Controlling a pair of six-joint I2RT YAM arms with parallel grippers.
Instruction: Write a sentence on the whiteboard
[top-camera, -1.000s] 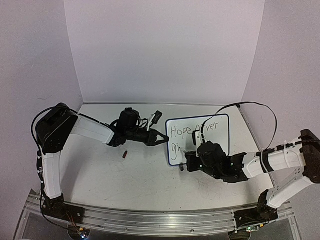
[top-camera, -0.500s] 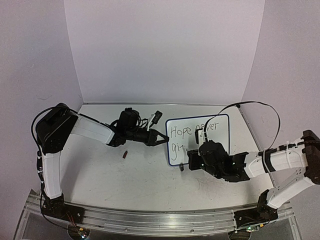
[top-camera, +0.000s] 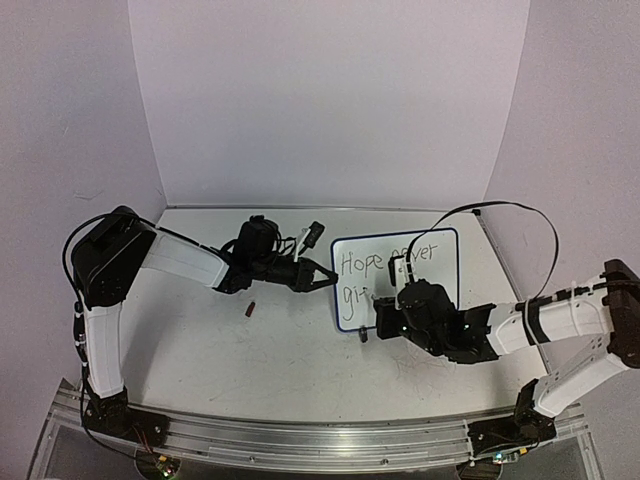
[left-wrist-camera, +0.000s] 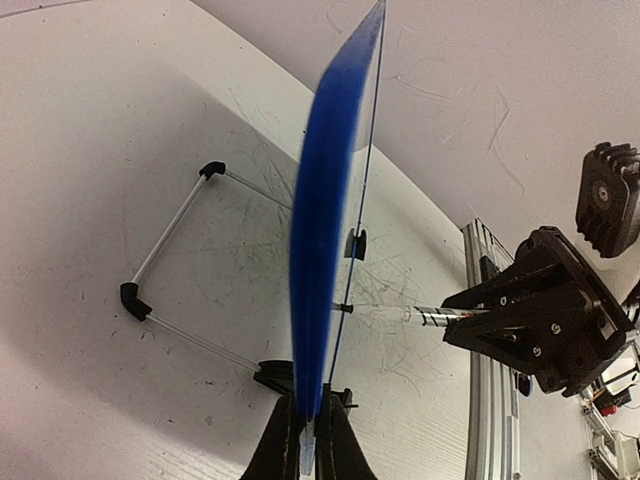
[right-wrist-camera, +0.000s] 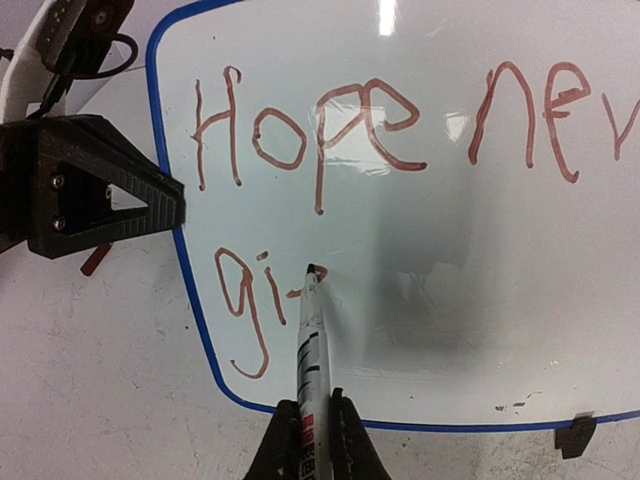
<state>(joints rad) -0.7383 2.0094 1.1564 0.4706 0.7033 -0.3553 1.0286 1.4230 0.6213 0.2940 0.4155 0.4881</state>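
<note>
Two grips hold: left gripper (left-wrist-camera: 308, 435) clamps the board (left-wrist-camera: 322, 250) edge, lower centre; right gripper (right-wrist-camera: 312, 428) pinches the marker (right-wrist-camera: 310, 340); we press lightly, evenly.

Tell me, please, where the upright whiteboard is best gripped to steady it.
Pinch the whiteboard by its thin blue left edge, from that side, as the left gripper does: it stands near-upright on its wire stand, leaving the written face free.

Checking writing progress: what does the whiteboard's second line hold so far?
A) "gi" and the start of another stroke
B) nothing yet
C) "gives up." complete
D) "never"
A: on the whiteboard, the lower line of the sentence shows only "gi" plus a short stroke, at the tip of the marker.
</note>
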